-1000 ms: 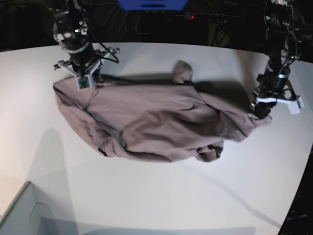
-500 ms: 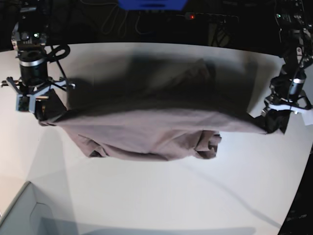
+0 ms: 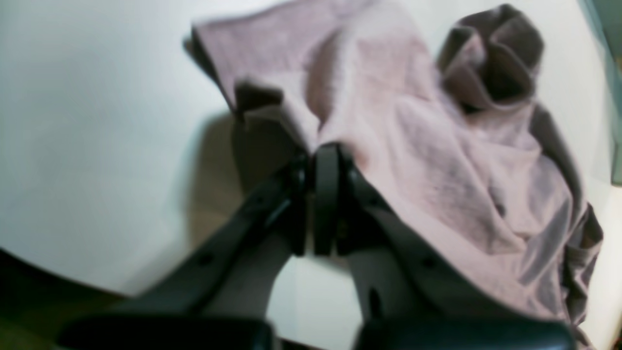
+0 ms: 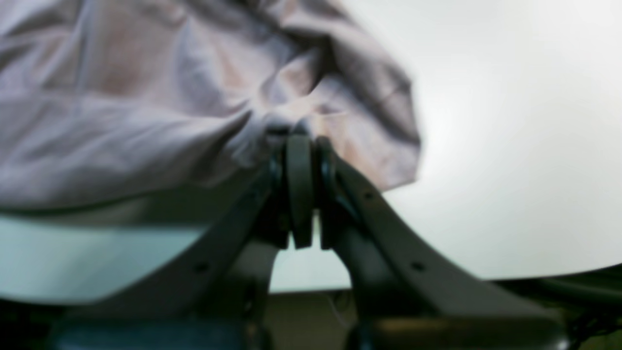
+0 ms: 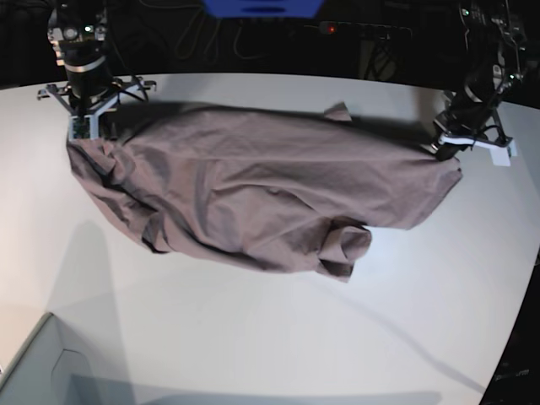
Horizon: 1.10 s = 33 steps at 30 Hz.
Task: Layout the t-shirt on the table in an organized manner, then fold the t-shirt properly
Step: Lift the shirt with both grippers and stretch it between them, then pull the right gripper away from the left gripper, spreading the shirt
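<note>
The mauve t-shirt (image 5: 253,198) lies spread and wrinkled across the white table (image 5: 278,337), stretched between both arms. In the base view my right gripper (image 5: 83,135) is at the far left, shut on the shirt's left edge. At the far right my left gripper (image 5: 445,150) is shut on the opposite corner. The left wrist view shows the left gripper (image 3: 320,150) pinching the t-shirt (image 3: 437,160), with a rolled sleeve at the top right. In the right wrist view the right gripper (image 4: 299,136) grips bunched cloth of the t-shirt (image 4: 146,112).
A grey box corner (image 5: 34,371) sits at the table's front left. The table's curved edge (image 5: 515,337) runs down the right side. Dark cables and a blue object (image 5: 261,7) lie beyond the far edge.
Both arms lifted part of the shirt and pulled it wider, then lowered it partway toward the far edge. It now lies spread wider and flatter than one second ago.
</note>
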{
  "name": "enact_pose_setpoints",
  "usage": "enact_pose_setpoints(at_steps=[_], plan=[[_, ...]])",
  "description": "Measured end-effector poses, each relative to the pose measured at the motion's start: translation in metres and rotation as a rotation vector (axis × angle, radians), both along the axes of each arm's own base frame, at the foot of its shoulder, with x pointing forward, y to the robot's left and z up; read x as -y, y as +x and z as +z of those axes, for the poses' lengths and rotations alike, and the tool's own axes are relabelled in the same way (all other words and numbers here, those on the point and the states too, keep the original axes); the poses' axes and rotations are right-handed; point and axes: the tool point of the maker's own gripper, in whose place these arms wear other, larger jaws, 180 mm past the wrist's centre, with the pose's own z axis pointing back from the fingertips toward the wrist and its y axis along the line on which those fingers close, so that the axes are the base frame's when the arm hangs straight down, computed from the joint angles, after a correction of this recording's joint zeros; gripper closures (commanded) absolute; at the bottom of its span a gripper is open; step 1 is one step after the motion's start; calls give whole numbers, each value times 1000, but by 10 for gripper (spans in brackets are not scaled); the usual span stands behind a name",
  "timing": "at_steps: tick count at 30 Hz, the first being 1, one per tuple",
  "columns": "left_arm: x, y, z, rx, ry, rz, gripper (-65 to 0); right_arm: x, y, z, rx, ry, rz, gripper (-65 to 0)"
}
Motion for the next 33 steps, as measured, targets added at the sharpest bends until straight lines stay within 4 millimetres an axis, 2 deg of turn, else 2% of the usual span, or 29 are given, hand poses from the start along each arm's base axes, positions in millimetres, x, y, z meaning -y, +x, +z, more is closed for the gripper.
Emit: enact_pose_setpoints(at_steps=[3, 6, 9, 13, 18, 22, 25, 29, 31, 33], plan=[[-9, 7, -4, -4, -4, 16, 0, -20, -9, -16, -57, 27, 48, 0], [-40, 21, 8, 35, 31, 77, 0, -33, -7, -16, -49, 43, 79, 0], [-68, 37, 21, 70, 53, 135, 0, -33, -10, -17, -58, 45, 81, 0], [-77, 52, 26, 94, 43, 159, 0, -32, -10, -17, -58, 43, 77, -69], [-77, 59, 27, 103, 34, 163, 0, 5, 1, 3, 0, -21, 3, -185], [-75, 56, 23, 94, 29, 165, 0, 17, 10, 24, 63, -42, -27, -291], [-76, 50, 19, 83, 33, 169, 0, 15, 29, 31, 98, -40, -20, -356], [-75, 37, 9, 47, 33, 169, 0, -18, 79, 45, 195, 1, 70, -407], [-71, 33, 4, 36, 23, 173, 0, -32, 101, 41, 207, 3, 128, -416], [-69, 32, 3, 32, 17, 171, 0, -43, 117, 26, 174, 1, 178, -415]])
